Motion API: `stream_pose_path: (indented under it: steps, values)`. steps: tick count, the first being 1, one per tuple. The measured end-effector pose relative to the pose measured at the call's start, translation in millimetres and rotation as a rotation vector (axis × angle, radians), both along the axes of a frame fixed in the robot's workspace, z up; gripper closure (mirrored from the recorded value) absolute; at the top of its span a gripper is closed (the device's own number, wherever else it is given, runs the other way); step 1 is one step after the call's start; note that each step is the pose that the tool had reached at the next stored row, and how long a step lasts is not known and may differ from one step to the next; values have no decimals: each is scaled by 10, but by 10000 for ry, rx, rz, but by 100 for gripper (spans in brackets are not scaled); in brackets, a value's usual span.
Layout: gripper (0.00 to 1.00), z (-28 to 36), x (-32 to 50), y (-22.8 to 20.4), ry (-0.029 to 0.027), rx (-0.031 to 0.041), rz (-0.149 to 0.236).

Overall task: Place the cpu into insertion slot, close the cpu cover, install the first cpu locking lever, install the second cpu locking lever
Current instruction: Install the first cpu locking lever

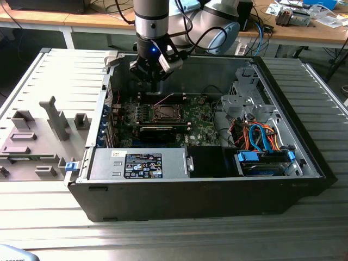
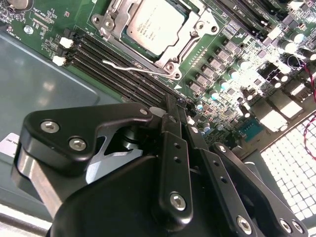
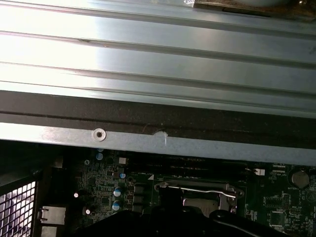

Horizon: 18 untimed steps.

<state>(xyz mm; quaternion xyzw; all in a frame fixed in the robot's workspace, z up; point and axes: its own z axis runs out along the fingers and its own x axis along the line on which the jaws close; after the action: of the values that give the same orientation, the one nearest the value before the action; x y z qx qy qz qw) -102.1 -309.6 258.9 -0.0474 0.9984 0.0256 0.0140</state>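
Observation:
The cpu [image 2: 155, 24] lies in the insertion slot [image 2: 109, 21] on the green board, silvery top up. The cpu cover [image 2: 196, 30] is down over it as a metal frame around the chip. A thin wire locking lever [image 2: 131, 66] runs along one socket edge, also seen as the lever [image 3: 197, 188] in the first wrist view. My gripper [image 2: 176, 108] hangs above the board just beside the socket, fingers shut with nothing between them. In the exterior view the gripper [image 1: 154, 88] sits over the back of the case, behind the socket [image 1: 165, 113].
The open computer case [image 1: 304, 157] surrounds the board. Black memory slots [image 2: 113, 61] run beside the socket. A power supply [image 1: 142, 165] sits at the front and drive cables [image 1: 261, 138] at the exterior view's right. A grey fixture plate [image 1: 49, 125] lies on the exterior view's left.

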Motion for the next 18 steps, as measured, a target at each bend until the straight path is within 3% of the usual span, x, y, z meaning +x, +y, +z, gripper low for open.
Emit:
stream_pose_path:
  steps: [18]
  values:
    - [89,-53,4,0,0,0,-1]
